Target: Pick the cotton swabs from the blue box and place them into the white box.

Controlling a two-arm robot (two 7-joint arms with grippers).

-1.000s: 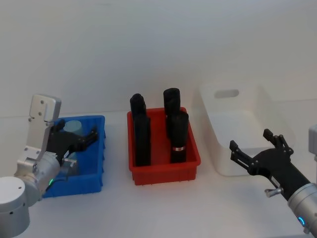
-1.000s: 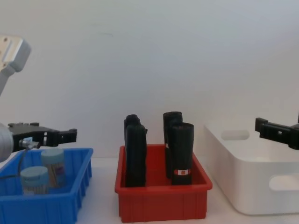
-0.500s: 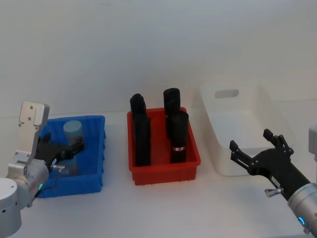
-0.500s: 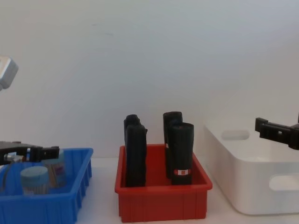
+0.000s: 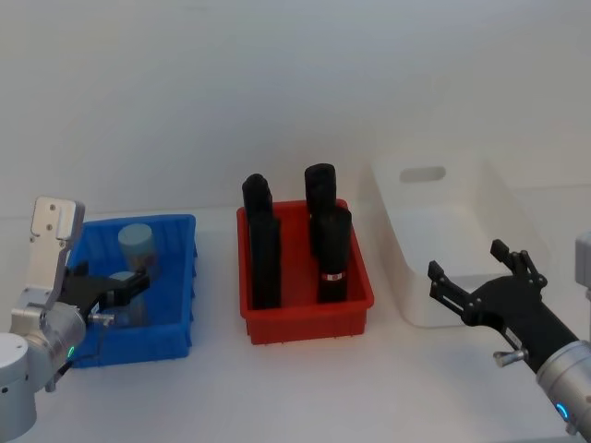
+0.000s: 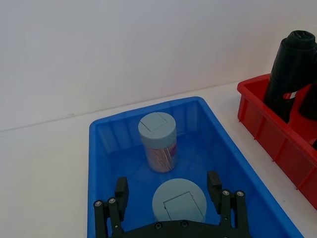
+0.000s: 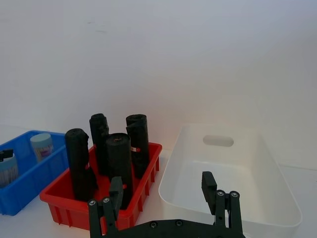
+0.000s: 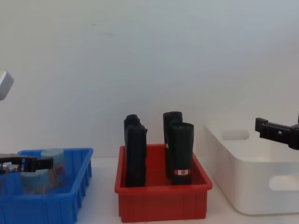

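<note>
Blue box (image 6: 99, 148) — left gripper (image 6: 167, 182) straddles cotton swabs (image 6: 179, 208)

Reaches forward and down at the left with the left gripper (image 6: 167, 186), fingers spread wide apart. Holds the right gripper (image 5: 466, 260) out at the right, forearm entering from the lower corner, fingers parted.

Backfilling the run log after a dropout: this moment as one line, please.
phase: pre-grasp | left hand: open, straddling near cotton swabs jar in blue box | other jar: upright behind it | right hand: open, parked by white box
</note>
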